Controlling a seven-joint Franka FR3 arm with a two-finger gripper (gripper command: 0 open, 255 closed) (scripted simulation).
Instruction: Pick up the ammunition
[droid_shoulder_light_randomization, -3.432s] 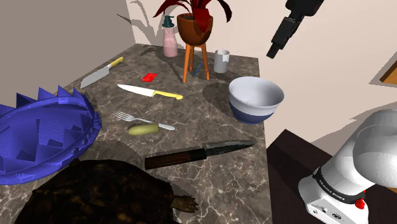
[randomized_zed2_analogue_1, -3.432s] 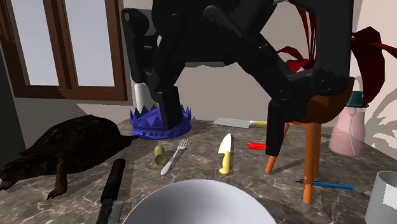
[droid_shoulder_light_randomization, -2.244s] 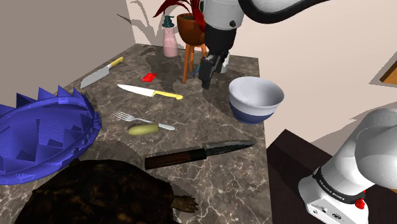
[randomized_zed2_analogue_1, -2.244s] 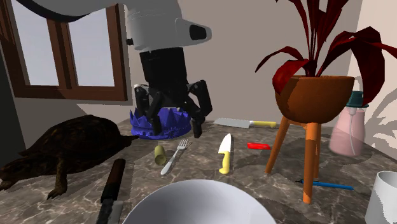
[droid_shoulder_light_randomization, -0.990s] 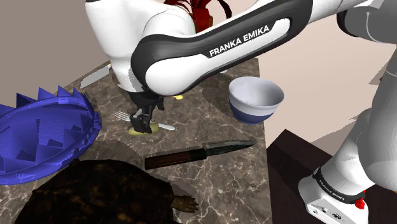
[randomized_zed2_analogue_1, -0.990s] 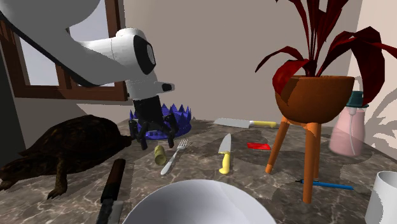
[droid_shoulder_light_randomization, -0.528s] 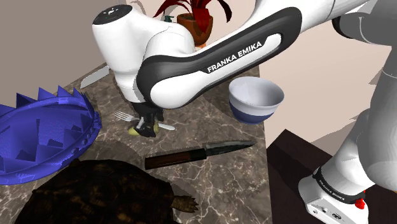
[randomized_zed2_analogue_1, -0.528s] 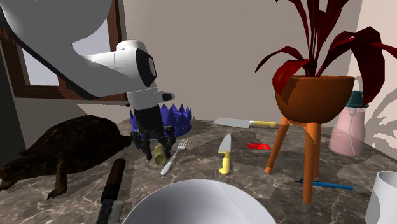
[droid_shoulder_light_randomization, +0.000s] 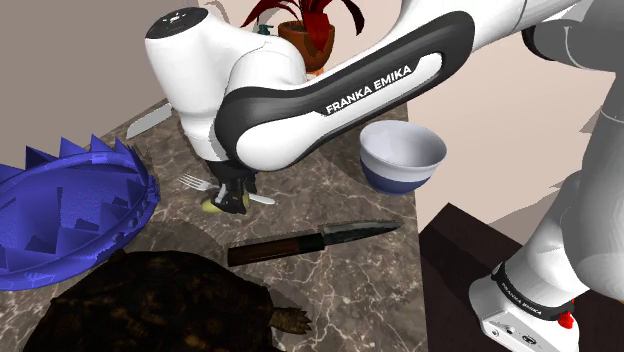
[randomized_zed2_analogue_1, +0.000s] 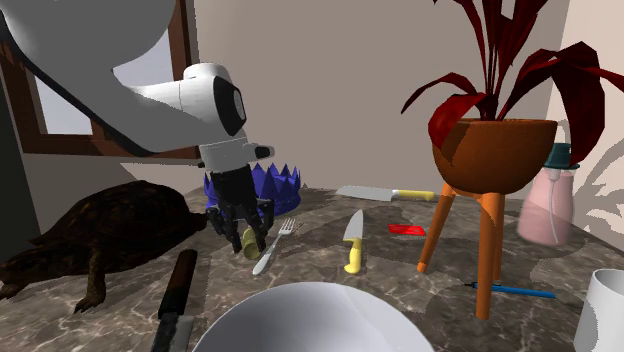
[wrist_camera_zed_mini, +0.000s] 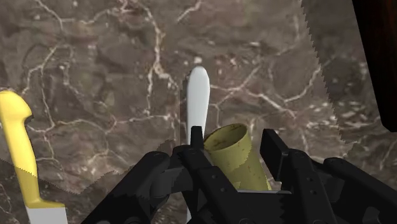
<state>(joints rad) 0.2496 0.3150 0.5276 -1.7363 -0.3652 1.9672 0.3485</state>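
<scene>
The ammunition (wrist_camera_zed_mini: 236, 158) is a yellow-olive hollow casing lying on the dark marble counter (droid_shoulder_light_randomization: 330, 290), close beside a fork. My black gripper (wrist_camera_zed_mini: 234, 151) reaches down onto it, and the fingers (wrist_camera_zed_mini: 275, 153) clasp the casing from both sides. In the shoulder view the gripper (droid_shoulder_light_randomization: 229, 198) hangs under the big white arm, with a sliver of the casing (droid_shoulder_light_randomization: 212, 207) poking out by its tip. The second exterior view has the gripper (randomized_zed2_analogue_1: 250, 243) shut around the casing (randomized_zed2_analogue_1: 247, 237), in front of the blue basket.
A fork (randomized_zed2_analogue_1: 272, 248) lies right beside the casing. Close by are a long dark-handled knife (droid_shoulder_light_randomization: 310, 240), a yellow-handled knife (randomized_zed2_analogue_1: 352, 240), a blue spiked basket (droid_shoulder_light_randomization: 70, 205), a dark turtle (droid_shoulder_light_randomization: 150, 305), a white bowl (droid_shoulder_light_randomization: 402, 152) and a potted plant on a stand (randomized_zed2_analogue_1: 490, 160).
The arm came down and the gripper dropped over the casing. Its fingers went from wide apart to shut on it. The casing has not left the counter.
</scene>
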